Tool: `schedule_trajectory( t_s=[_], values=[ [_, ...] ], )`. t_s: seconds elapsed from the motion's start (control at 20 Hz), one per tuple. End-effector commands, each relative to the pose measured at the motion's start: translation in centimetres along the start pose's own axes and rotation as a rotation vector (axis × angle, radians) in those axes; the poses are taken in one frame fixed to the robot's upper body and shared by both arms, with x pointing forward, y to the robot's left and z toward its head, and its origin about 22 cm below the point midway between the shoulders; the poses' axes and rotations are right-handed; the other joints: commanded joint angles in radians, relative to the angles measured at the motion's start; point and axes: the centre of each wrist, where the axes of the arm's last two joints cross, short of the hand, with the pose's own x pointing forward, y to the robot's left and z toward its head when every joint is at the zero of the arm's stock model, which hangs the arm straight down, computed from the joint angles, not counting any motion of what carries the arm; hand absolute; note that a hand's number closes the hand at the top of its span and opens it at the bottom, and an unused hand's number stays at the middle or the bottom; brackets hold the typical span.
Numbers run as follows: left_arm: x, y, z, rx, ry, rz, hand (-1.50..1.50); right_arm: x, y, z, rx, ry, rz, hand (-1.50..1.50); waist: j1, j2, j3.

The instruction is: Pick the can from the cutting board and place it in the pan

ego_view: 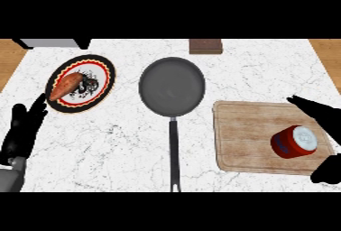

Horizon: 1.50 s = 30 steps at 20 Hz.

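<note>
Can (293, 142), red, standing upright toward the 4 o'clock corner of the cutting board (250, 131), pale end facing up, bracketed by the spread, unclenched right hand (318, 113); left hand (20, 131) resting far off at 9 o'clock, likewise unclenched; pan (172, 86) lying toward 10 o'clock.

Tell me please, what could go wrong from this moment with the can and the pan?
1. The red can stands upright on the cutting board, so it might tip over as the open right hand closes around it.
2. The pan has a long handle pointing toward the robot; the hand could bump it while carrying the can across.
</note>
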Motion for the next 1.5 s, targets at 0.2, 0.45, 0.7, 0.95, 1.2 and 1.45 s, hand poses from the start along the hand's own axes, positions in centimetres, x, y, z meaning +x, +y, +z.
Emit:
schedule_trajectory(
  t_s=[0.2, 0.45, 0.7, 0.95, 1.2, 1.45],
  values=[
    [0.5, -0.4, -1.7, 0.005, -0.005, 0.011, 0.00, -0.4, 2.0, -0.8, 0.041, 0.012, 0.039, -1.50, -0.006, 0.000, 0.000],
    [0.2, -0.7, 0.9, 0.002, 0.009, -0.002, 0.00, -1.1, 2.8, -2.2, 0.040, 0.006, 0.035, -1.50, 0.000, -0.001, 0.000],
    [1.5, -0.6, -0.1, 0.009, 0.004, -0.010, 0.00, -1.5, 3.1, -2.6, 0.026, 0.002, 0.027, -1.50, -0.003, 0.000, 0.000],
    [-0.6, -1.7, 0.4, 0.000, -0.006, 0.023, 0.00, -2.2, 4.3, -2.7, 0.049, 0.022, 0.036, -1.50, -0.004, -0.001, 0.000],
    [0.1, -1.5, 0.0, -0.015, 0.004, 0.003, 0.00, -1.5, 5.9, -5.0, 0.074, 0.055, 0.035, -1.50, -0.002, 0.000, 0.000],
    [1.1, 0.9, -0.6, -0.001, 0.010, 0.009, 0.00, -1.5, 6.2, -4.6, 0.076, 0.082, 0.067, -1.50, -0.003, 0.000, 0.000]
  ],
)
